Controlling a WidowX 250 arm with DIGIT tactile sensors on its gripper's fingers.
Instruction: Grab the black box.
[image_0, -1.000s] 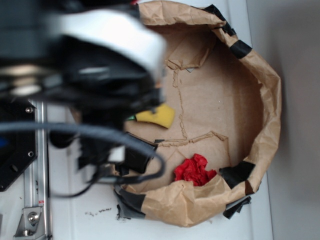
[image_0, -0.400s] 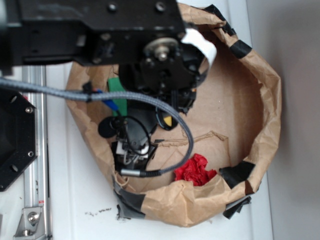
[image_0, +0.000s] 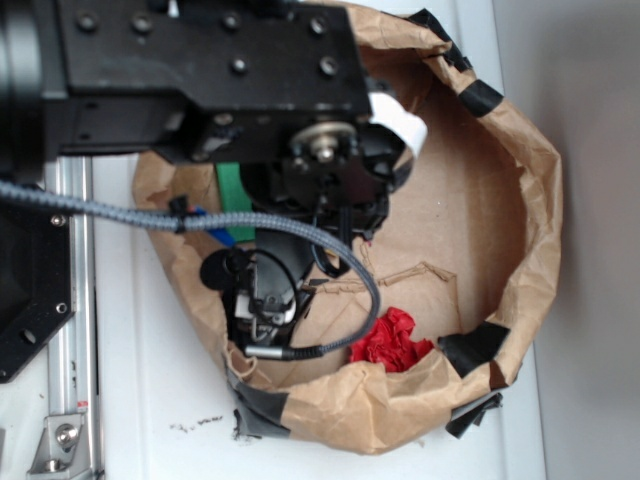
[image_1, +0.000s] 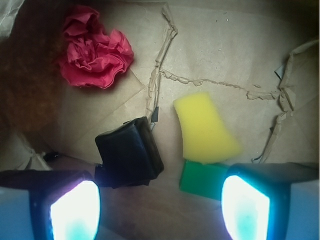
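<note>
The gripper (image_1: 160, 202) hangs with its two fingers spread wide apart at the bottom corners of the wrist view, nothing between them. The black box (image_1: 129, 152) lies on the brown paper floor at lower centre-left of that view, just above and inside the left-hand finger (image_1: 50, 205), not gripped. To its right lies a yellow sponge (image_1: 205, 128), and just under that a green block (image_1: 204, 180) whose right end is hidden by the right-hand finger (image_1: 270, 200). A crumpled red paper ball (image_1: 94, 48) sits at the upper left, well apart from the box. In the exterior view the robot arm (image_0: 210, 70) fills the upper left, covering much of the paper bag (image_0: 520, 210) and the box itself.
</note>
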